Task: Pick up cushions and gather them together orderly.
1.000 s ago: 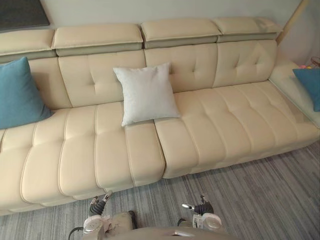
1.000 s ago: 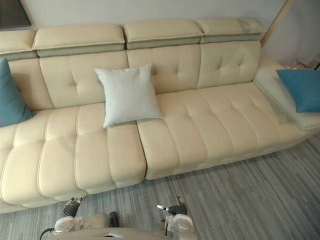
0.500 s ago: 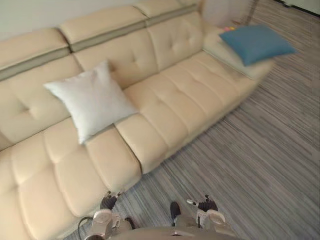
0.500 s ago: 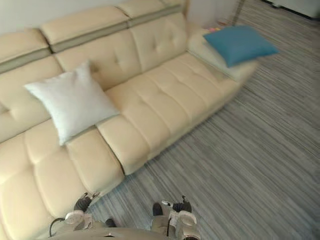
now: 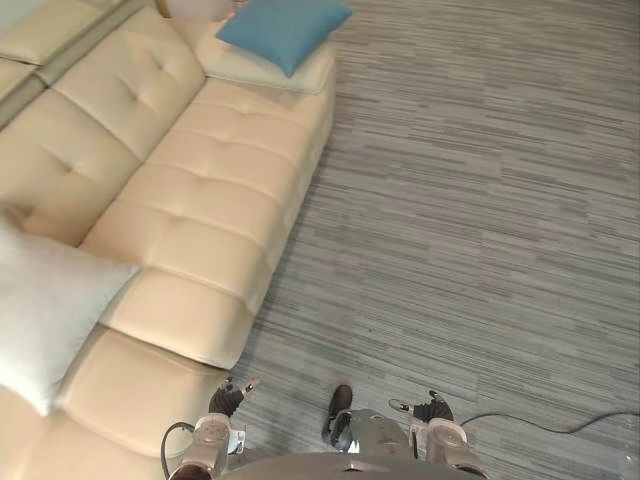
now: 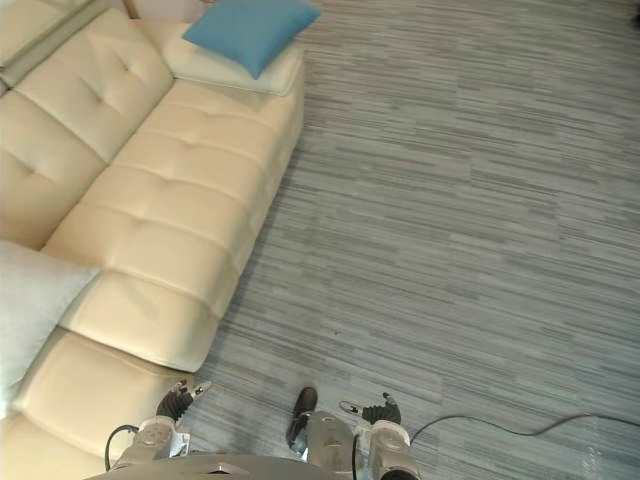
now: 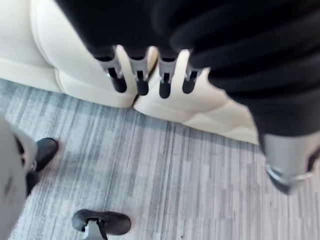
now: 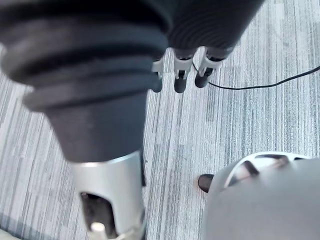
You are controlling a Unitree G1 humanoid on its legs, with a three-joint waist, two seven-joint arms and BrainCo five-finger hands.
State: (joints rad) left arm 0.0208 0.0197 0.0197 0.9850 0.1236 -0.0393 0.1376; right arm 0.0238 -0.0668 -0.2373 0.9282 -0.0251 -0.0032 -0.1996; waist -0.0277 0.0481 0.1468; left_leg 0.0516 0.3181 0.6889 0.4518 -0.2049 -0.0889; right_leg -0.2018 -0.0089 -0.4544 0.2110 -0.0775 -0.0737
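A blue cushion (image 5: 283, 28) lies on the far armrest of the cream sofa (image 5: 200, 170). Leaning on the sofa's back at the view's left edge is a white cushion (image 5: 45, 310), partly cut off. My left hand (image 5: 228, 398) hangs low beside the sofa's front edge, its fingers (image 7: 141, 75) straight and holding nothing. Over the floor hangs my right hand (image 5: 430, 408), open too, with its fingers (image 8: 180, 75) empty. Both hands are far from the cushions.
The grey striped carpet (image 5: 480, 200) stretches wide to the right of the sofa. The sofa's front corner (image 5: 215, 335) bulges out close to my left side.
The camera has swung to the right: the sofa now fills the left side, the white cushion sits at the left edge and the blue one at the top. Both hands still hang empty.
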